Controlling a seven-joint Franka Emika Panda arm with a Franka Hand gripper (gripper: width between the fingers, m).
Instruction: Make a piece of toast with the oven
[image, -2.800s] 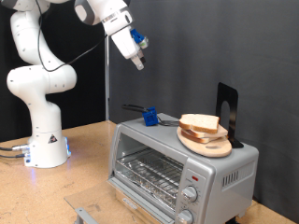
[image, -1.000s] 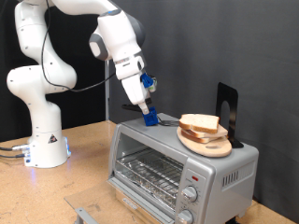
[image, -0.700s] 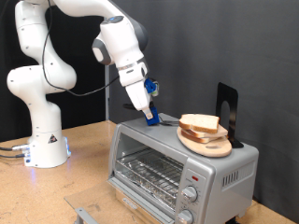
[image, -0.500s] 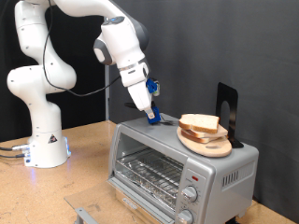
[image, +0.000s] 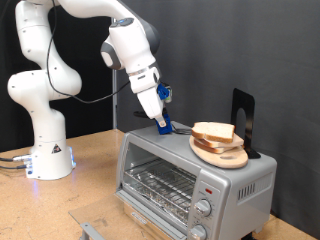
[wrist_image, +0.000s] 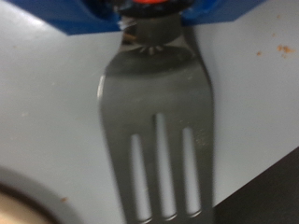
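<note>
Reaching down onto the oven (image: 190, 175) roof, the gripper (image: 160, 124) is seen at the blue handle of a slotted spatula (wrist_image: 159, 140) that lies flat on the silver top. Whether the fingers are spread or closed on that handle cannot be told: in the exterior view they are hidden against the blue block, and in the wrist view only the metal blade and a strip of blue with a red spot are shown. The toast (image: 213, 132) is stacked on a round wooden plate (image: 222, 156) on the roof, toward the exterior view's right of the gripper and near the spatula's blade. The oven door appears to be down, with the wire rack (image: 160, 185) exposed and nothing seen on it, so the bread is judged not yet loaded. For the step in hand, taken to be the pickup of the spatula, the handle would best be gripped squarely and centred, so that the blade is kept level and not twisted. The blade should be kept clear of the plate rim, since a knock could shift the stacked slices.
</note>
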